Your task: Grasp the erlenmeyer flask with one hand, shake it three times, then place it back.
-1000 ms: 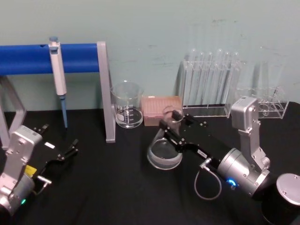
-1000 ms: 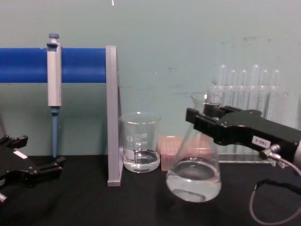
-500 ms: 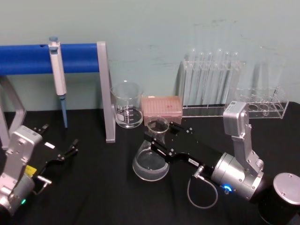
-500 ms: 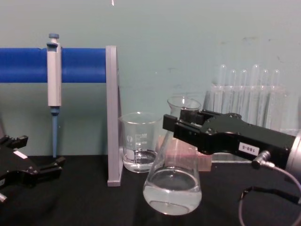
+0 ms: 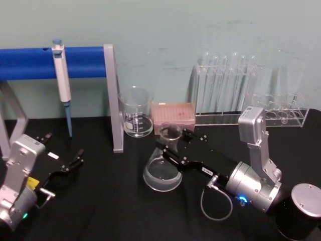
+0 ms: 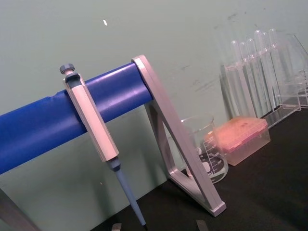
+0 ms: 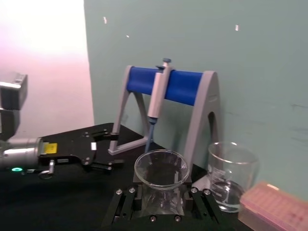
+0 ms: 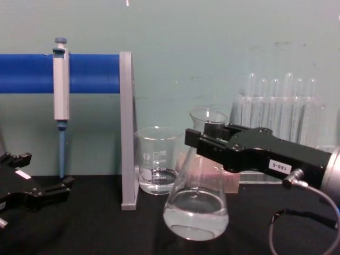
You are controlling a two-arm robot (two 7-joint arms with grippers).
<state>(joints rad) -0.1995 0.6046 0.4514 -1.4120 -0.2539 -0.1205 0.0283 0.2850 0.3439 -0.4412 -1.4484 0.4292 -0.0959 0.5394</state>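
**A:** Head view first. Which claw has the flask?

**B:** The right claw [image 5: 175,145]. It's clamped on the flask [image 5: 161,174] at the neck, just under the rim. Its arm reaches in from the right, low over the counter [image 5: 110,201]. The left claw [image 5: 64,146] sits open, well apart on the far left, so the right arm is the near one.

**A:** Left wrist view?

**B:** It looks across at the blue stand [image 6: 130,91], with the beaker [image 6: 204,144] just beside the stand's leg.

**A:** Right wrist view?

**B:** That one looks along the claw. The flask's mouth sits squarely between the two fingers [image 7: 126,204], with one finger on each side of the neck. The beaker stands beyond, apart from the flask.

**A:** And the chest view? How does the flask lie?

**B:** That's the thing to watch. Its long axis leans, with the mouth tipped toward the right and the wide base out to the left. The liquid is pooled at the bottom. The base is clear of the counter.

**A:** So what does the next move need?

**B:** My guess is it's mid-shake or close to the put-down, though nothing here shows the count. To set it back, the wrist must bring that axis upright so the base lands flat.
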